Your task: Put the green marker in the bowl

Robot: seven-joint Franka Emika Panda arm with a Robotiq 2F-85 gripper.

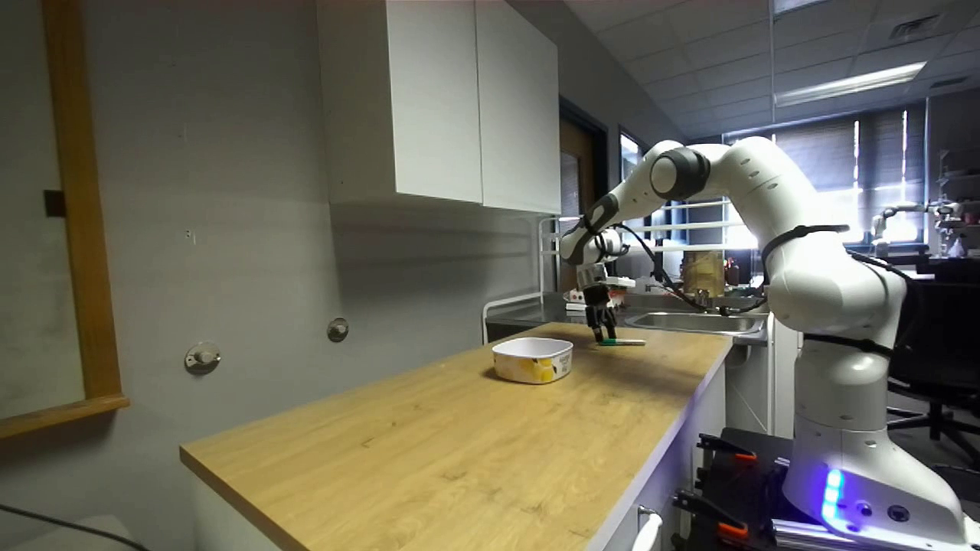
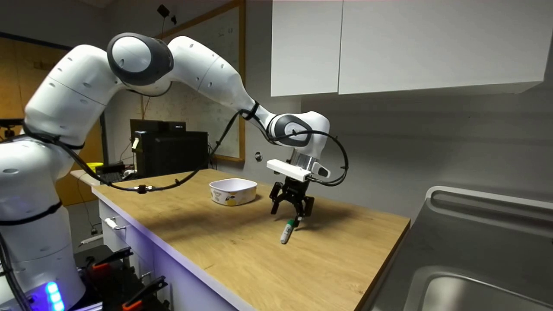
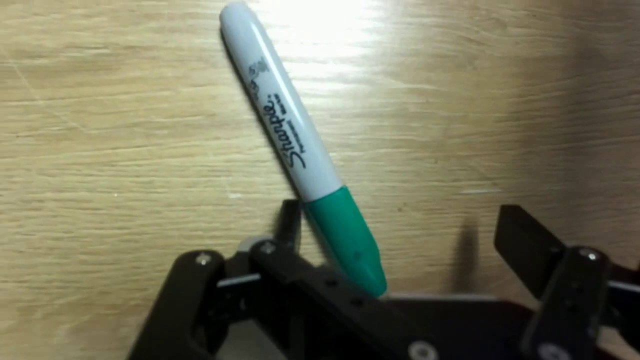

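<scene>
On the counter (image 1: pixel 459 451), outside the bowl (image 1: pixel 534 371), has the marker (image 3: pixel 300 150) just beside one finger (image 3: pixel 289 222) of a spread, unladen gripper (image 3: pixel 401 212); seems at the grasping step, next needing to centre, close, lift.

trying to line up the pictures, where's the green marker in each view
In an exterior view: green marker, right of and below centre.
In an exterior view: green marker, below centre, slightly right.
In the wrist view: green marker, slanting from near the top down through the centre.
Shared landmark: the gripper, close to the green cap.
</scene>
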